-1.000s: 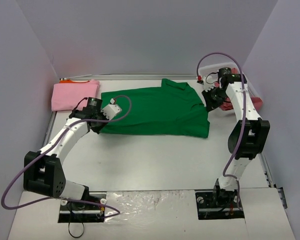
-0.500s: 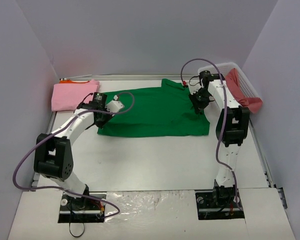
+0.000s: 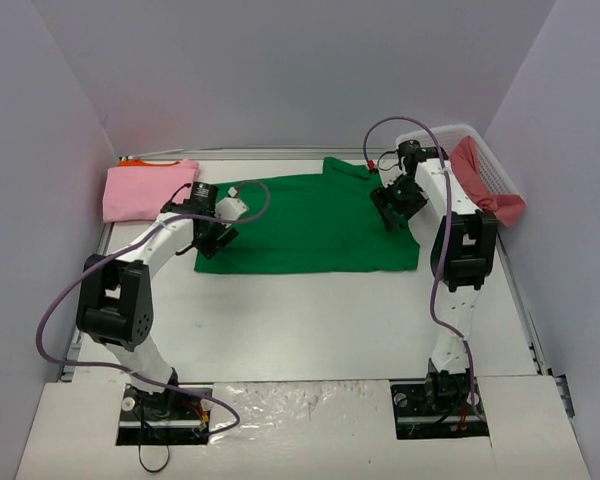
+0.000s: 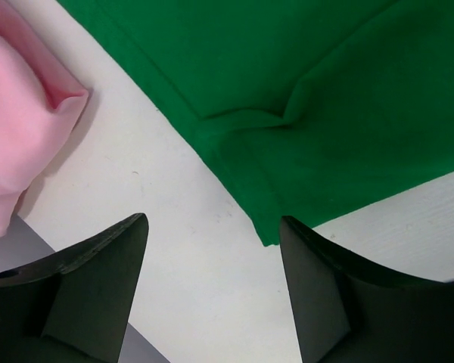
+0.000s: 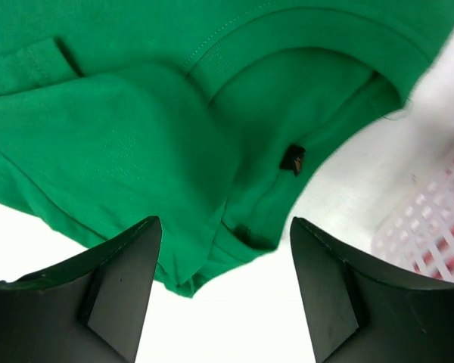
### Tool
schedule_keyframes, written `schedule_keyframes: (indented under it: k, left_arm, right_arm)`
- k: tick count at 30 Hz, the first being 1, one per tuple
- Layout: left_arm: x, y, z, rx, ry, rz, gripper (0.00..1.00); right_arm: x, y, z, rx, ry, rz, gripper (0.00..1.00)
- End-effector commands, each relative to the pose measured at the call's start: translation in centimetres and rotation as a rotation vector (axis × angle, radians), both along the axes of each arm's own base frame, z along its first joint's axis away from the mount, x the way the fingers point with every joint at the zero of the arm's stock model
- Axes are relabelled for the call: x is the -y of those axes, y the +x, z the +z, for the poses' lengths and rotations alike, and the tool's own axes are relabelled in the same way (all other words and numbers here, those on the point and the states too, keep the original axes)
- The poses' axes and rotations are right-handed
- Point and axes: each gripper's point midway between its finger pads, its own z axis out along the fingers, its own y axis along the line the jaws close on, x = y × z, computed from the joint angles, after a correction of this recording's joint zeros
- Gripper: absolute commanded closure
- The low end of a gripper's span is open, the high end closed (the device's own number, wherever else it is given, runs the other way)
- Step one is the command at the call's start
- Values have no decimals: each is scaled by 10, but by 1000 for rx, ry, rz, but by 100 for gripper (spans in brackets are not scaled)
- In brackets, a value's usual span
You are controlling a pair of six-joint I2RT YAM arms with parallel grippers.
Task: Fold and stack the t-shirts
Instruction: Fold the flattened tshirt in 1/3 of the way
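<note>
The bright green t-shirt (image 3: pixel 310 225) lies folded flat in the middle of the table. My left gripper (image 3: pixel 216 238) is open over its left edge, and the wrist view shows the green hem corner (image 4: pixel 268 227) beside bare table between my jaws (image 4: pixel 212 227). My right gripper (image 3: pixel 394 206) hovers open over the collar end (image 5: pixel 287 98), nothing held (image 5: pixel 227 223). A folded light pink t-shirt (image 3: pixel 145 188) (image 4: pixel 15 128) rests at the back left on an orange one (image 3: pixel 130 160). The coral red t-shirt (image 3: pixel 488 182) hangs over the basket.
The white lattice basket (image 3: pixel 442 131) (image 5: pixel 439 219) stands at the back right, close to my right arm. Grey walls close in the table on three sides. Both arm bases sit on the near edge.
Both grippers have opened above the green t-shirt's ends, which lie flat. The left gripper shifted slightly toward the far side.
</note>
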Motion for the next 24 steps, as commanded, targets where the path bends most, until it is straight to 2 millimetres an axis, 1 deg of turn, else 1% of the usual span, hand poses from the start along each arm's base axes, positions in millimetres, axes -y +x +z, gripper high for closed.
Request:
schedule_keyframes:
  k: [1, 2, 3, 4, 5, 6, 7, 8, 9, 10, 11, 12, 13, 14, 15, 17, 20, 21, 22, 24]
  left_arm:
    - [-8, 2, 40, 117, -3, 27, 31]
    - [-7, -1, 42, 117, 0, 8, 30]
    - [-6, -4, 43, 120, -4, -5, 30]
    - [-5, -12, 40, 115, -3, -24, 30]
    - [-5, -16, 38, 107, 6, -52, 30]
    - [-3, -21, 37, 106, 5, -69, 30]
    - [-2, -30, 27, 75, 15, -88, 30]
    - [-1, -35, 21, 51, 13, -110, 30]
    - [3, -42, 15, 21, 6, -155, 31]
    - [6, -48, 8, -3, -6, -183, 32]
    - [5, -55, -1, -30, 0, -199, 37]
    - [5, -58, -8, -48, 12, -226, 39]
    - [5, -60, -12, -58, 17, -238, 41]
    - [3, -63, -21, -74, 31, -255, 44]
    - [3, -63, -21, -75, 31, -255, 44]
    - [3, -64, -29, -89, 39, -269, 45]
    - [2, -64, -39, -123, 50, -269, 45]
    - [0, -63, -41, -128, 61, -263, 45]
    - [-2, -64, -47, -147, 69, -259, 45]
    - [-2, -60, -49, -148, 75, -254, 45]
  right_arm:
    - [1, -5, 60, 122, 6, -15, 35]
    - [-1, -9, 74, 151, 25, -9, 34]
    - [-2, -18, 72, 133, 32, 0, 34]
    - [-4, -25, 73, 128, 40, 10, 35]
    - [-5, -32, 83, 148, 44, 19, 35]
    - [-4, -45, 75, 115, 41, 26, 35]
    - [-3, -53, 73, 104, 42, 31, 35]
    - [-4, -60, 81, 120, 48, 37, 35]
    - [-5, -75, 70, 76, 55, 47, 35]
    - [-4, -82, 66, 63, 54, 62, 35]
    - [-4, -89, 68, 67, 53, 71, 35]
    - [-3, -96, 64, 52, 50, 77, 36]
    - [-3, -108, 54, 11, 48, 85, 36]
    - [0, -116, 47, -9, 39, 93, 36]
    - [0, -120, 43, -23, 39, 97, 36]
    - [1, -130, 33, -58, 39, 98, 36]
    - [0, -136, 24, -83, 40, 97, 37]
    - [1, -139, 17, -98, 36, 95, 37]
    - [2, -139, 14, -102, 31, 94, 37]
    - [6, -137, 7, -106, 18, 83, 37]
